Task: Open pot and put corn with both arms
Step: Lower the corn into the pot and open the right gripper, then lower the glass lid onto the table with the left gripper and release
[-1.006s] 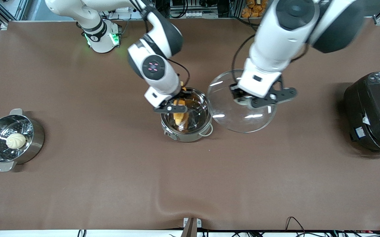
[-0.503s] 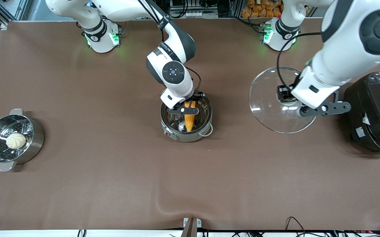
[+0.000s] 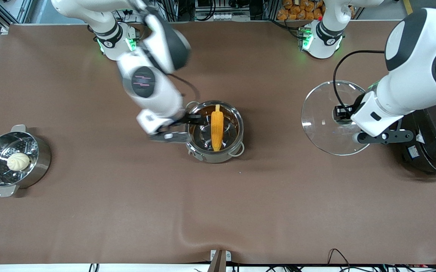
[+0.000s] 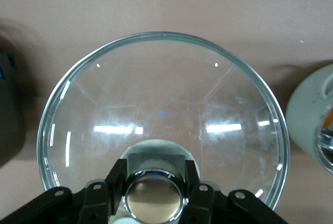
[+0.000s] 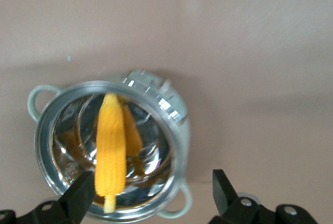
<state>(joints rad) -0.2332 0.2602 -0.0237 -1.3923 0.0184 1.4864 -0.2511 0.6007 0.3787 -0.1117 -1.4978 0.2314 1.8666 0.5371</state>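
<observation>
The steel pot (image 3: 236,134) stands uncovered mid-table, with the yellow-orange corn (image 3: 217,126) lying inside it, pale stem tip farthest from the front camera. My right gripper (image 3: 182,127) is open and empty, over the pot's rim on the side toward the right arm's end. The right wrist view shows the corn (image 5: 110,146) in the pot (image 5: 177,125) between my spread right gripper (image 5: 152,193). My left gripper (image 3: 341,112) is shut on the silvery knob (image 4: 155,200) of the glass lid (image 3: 323,121), holding the lid (image 4: 161,88) over the table beside the rice cooker.
A black rice cooker (image 3: 433,143) stands at the left arm's end of the table, close to the held lid. A steel steamer pot (image 3: 40,158) with a white bun (image 3: 17,161) in it stands at the right arm's end.
My right gripper let go of the corn, which now lies in the pot, and drew off toward the right arm's end. My left gripper carried the lid farther toward the rice cooker.
</observation>
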